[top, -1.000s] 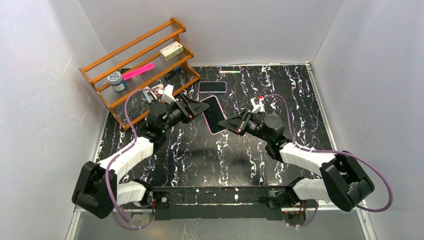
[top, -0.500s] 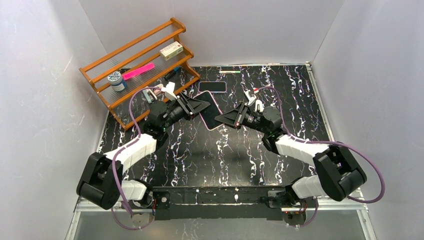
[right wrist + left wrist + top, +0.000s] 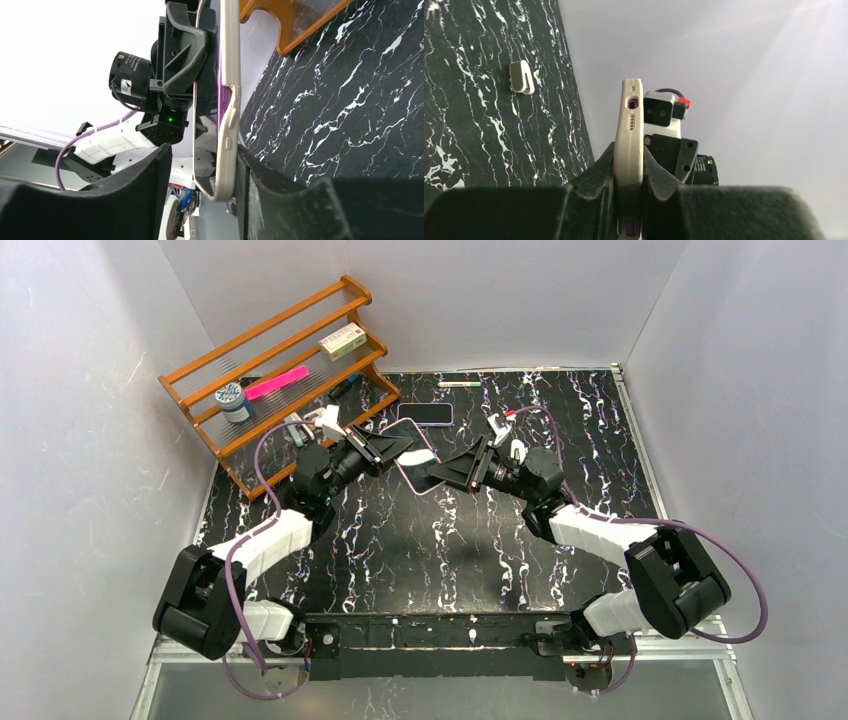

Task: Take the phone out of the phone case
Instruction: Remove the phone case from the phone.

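Note:
A purple phone point(image 3: 220, 102) sits in a beige phone case point(image 3: 229, 150) and is held screen-up above the table's middle point(image 3: 420, 468). My left gripper point(image 3: 398, 450) is shut on one end of it. In the left wrist view the case's beige edge point(image 3: 630, 135) is clamped between both pads of that gripper point(image 3: 629, 172). My right gripper point(image 3: 452, 472) is open around the opposite end. In the right wrist view the case rests against the right finger point(image 3: 260, 195), while the left finger point(image 3: 145, 190) stands apart from the screen, so that gripper point(image 3: 202, 165) has no grip.
A wooden rack point(image 3: 280, 360) stands at the back left with a pink item, a small box and a jar. A second phone point(image 3: 424, 414) lies flat behind the grippers, a green pen point(image 3: 459, 384) near the back wall. A white clip point(image 3: 521, 77) lies on the marble mat.
My left gripper has closed onto the cased phone. My right gripper, shut on it before, has opened. The phone has shifted slightly back and left between the two arms.

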`<state>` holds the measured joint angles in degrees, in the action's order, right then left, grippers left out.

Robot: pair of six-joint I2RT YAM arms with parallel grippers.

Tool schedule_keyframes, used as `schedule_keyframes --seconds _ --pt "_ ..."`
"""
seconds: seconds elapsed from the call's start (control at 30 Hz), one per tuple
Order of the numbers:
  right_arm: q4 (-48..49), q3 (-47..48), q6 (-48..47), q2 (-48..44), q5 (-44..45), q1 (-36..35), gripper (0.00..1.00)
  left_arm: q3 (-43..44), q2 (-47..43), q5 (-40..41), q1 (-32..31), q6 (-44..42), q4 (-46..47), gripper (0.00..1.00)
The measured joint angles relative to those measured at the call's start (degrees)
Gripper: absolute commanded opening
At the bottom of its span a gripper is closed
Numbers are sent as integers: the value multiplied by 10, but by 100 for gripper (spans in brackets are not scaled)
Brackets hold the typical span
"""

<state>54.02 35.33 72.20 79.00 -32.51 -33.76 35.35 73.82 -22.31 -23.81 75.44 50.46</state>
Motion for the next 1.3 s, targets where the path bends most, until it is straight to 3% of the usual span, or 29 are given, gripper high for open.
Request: schedule_keyframes --seconds 0.13,0.53,1.1,1.3 --pt "-2 -1 -16 -8 17 -3 63 -10 -8 40 0 19 -9 0" --pt "-12 -23 -55 -53 104 -69 62 -30 -45 199 -30 63 -14 0" --pt "2 -23 -95 -47 206 -120 40 -32 -66 285 -78 85 -17 0" --pt "0 -24 -113 -57 222 -122 22 -40 -70 290 -80 109 -16 0"
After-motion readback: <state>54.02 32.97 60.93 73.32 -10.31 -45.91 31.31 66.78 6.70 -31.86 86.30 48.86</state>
